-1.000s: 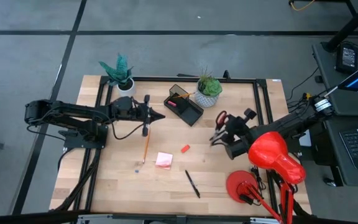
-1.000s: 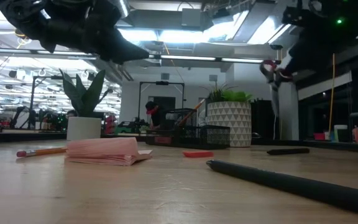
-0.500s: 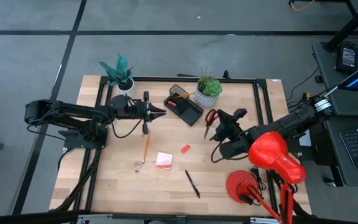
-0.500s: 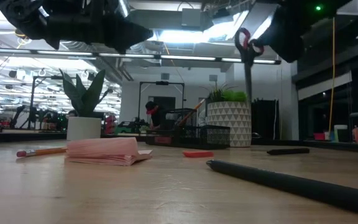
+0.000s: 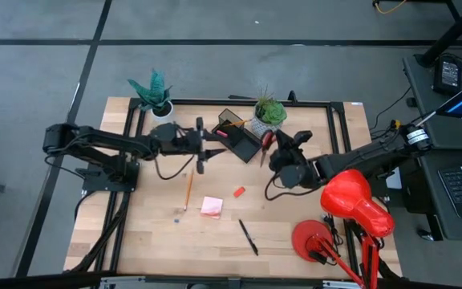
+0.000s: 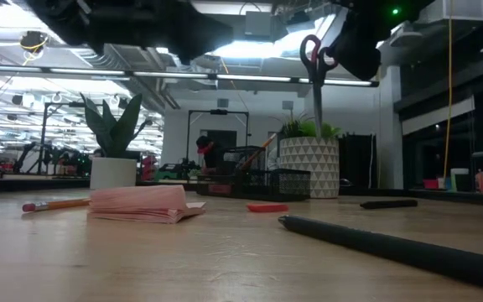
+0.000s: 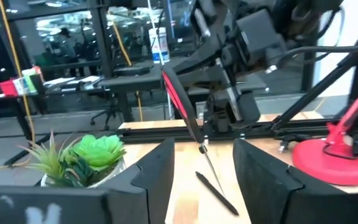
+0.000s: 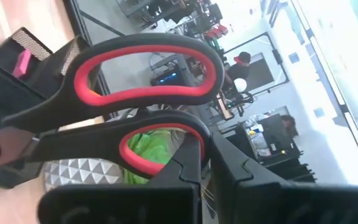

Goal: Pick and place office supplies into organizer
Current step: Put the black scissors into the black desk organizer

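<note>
**Scissors held aloft beside the organizer**

The right tool [image 5: 282,154] is clamped on the scissors [image 5: 265,148] at the red handles; the right wrist view shows those loops [image 8: 143,68] close up, while the low and left wrist views show the blades [image 6: 315,88] hanging point-down, clear of the counter [image 5: 295,225]. The organizer [image 5: 237,134] sits just beside the scissors. The left tool [image 5: 208,146] hovers across the organizer from them, fingers [image 7: 151,168] apart. Pencil [image 5: 188,191], pad [image 5: 212,206], eraser [image 5: 239,191] and pen [image 5: 249,238] lie on the counter.

Robotics lab: rigs, workbenches [image 7: 135,78]
</note>
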You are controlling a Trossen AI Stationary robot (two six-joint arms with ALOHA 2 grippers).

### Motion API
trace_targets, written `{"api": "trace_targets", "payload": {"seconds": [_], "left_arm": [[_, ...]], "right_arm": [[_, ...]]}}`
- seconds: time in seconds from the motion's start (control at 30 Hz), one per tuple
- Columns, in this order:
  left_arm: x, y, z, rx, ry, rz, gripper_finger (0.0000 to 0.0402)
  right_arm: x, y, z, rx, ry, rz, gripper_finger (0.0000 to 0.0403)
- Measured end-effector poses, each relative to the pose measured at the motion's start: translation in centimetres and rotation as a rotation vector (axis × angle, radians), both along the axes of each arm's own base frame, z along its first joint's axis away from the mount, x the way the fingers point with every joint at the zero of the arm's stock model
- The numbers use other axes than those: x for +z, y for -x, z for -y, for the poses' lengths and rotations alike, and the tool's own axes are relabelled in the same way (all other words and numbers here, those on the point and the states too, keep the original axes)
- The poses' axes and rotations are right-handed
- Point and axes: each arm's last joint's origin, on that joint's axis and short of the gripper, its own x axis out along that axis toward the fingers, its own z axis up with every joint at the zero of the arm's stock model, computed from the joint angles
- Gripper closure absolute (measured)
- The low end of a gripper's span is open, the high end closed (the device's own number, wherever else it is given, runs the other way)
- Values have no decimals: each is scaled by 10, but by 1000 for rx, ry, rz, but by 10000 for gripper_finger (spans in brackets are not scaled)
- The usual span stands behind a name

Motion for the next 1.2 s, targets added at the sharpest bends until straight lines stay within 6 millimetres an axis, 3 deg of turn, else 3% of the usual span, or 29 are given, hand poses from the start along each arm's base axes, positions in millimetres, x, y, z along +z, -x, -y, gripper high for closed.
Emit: {"api": "trace_targets", "payload": {"seconds": [0.33, 0.73, 1.0, 1.2], "left_arm": [[11, -47, -12, 11, 4, 8, 239], [12, -87, -25, -24, 89, 20, 236], [9, -105, -27, -75, 105, 4, 235], [11, -107, -30, -68, 102, 13, 240]], "right_arm": [[3, -3, 1, 11, 11, -21, 391], [3, -4, 1, 31, 7, -34, 391], [3, -4, 1, 30, 8, -37, 391], [3, -4, 1, 29, 9, -36, 391]]}}
